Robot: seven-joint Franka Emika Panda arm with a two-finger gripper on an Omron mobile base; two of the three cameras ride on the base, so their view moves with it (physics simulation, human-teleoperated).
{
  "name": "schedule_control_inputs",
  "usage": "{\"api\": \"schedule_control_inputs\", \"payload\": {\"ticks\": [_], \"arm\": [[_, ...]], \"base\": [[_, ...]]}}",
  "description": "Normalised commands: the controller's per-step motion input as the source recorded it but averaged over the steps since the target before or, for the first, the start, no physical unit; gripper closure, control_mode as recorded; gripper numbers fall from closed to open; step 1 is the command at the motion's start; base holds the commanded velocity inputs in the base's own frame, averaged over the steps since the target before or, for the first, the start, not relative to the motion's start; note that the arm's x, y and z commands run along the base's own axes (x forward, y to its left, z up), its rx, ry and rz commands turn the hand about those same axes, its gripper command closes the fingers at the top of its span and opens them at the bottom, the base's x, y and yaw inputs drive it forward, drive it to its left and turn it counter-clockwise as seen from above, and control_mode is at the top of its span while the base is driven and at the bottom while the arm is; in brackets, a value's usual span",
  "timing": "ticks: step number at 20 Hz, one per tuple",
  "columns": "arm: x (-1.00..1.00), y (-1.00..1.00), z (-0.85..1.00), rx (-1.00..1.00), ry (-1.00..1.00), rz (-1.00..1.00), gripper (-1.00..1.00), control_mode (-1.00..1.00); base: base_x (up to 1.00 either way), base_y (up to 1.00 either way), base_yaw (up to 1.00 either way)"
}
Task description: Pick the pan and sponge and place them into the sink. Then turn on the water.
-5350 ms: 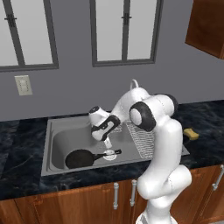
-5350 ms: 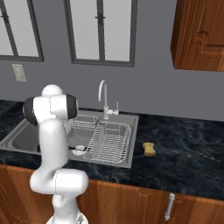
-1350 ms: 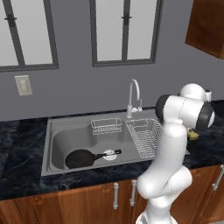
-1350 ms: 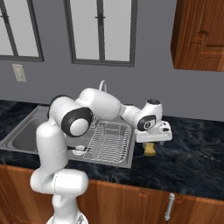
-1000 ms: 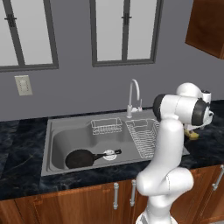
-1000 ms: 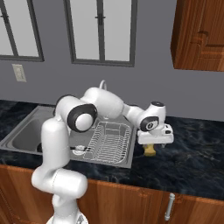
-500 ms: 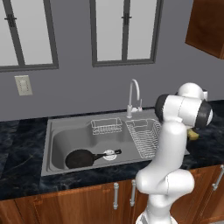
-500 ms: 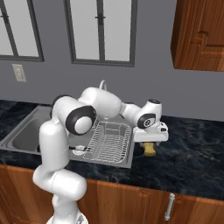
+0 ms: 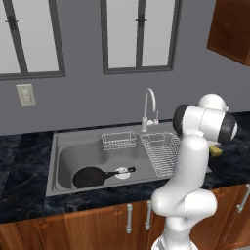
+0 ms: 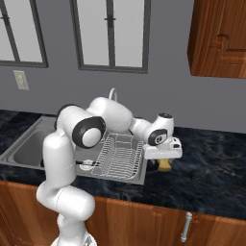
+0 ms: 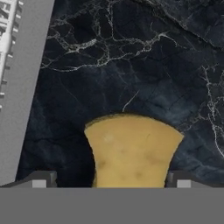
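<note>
With its jaws spread as wide as they go, the gripper [image 11: 111, 179] hangs right over the sponge [image 11: 133, 151], one finger tip on either side of the yellow block & nothing clamped yet. That straddle makes sense: fingers apart leave room to drop down around the sponge w/o nudging it, then squeeze. In the right base view the gripper [image 10: 164, 157] sits low over the counter, sponge [image 10: 165, 165] peeking out just below the hand; whether the tips already touch the counter I can't tell.

Sponge lies flat on the black marbled counter [image 11: 144, 65], just beside the sink [image 11: 24, 87] rim on the drain-rack side, so it's a short carry once it's gripped. Arm is swung far out to that side to get there, elbow folded over the dish rack [image 10: 118, 154].

Pan [image 9: 92, 177] already lies in the sink [image 9: 63, 156] basin, handle pointing toward the white drain [image 9: 124, 172], so by my read that half is done & sponge is the step in hand. Wire basket [image 9: 118, 140] sits at the back of the basin. Faucet [image 9: 149, 108] stands behind the sink, no stream visible from it, water presumably left for last so the arm isn't working under it.
</note>
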Motion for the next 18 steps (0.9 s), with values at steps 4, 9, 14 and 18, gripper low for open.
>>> {"api": "schedule_control_inputs", "payload": {"ticks": [4, 9, 14, 18], "arm": [[0.0, -0.12, -0.03, 0.0, 0.0, 0.0, -1.0, -1.0], [0.0, 0.0, -0.08, 0.0, 0.0, 0.0, -1.0, -1.0], [0.0, 0.0, -0.11, 0.0, 0.01, 0.0, 1.0, -1.0], [-0.01, 0.0, -0.01, 0.0, 0.0, 0.0, 1.0, -1.0]], "base": [[0.0, 0.0, 0.0], [0.0, 0.0, 0.0], [0.0, 0.0, 0.0], [0.0, 0.0, 0.0]]}}
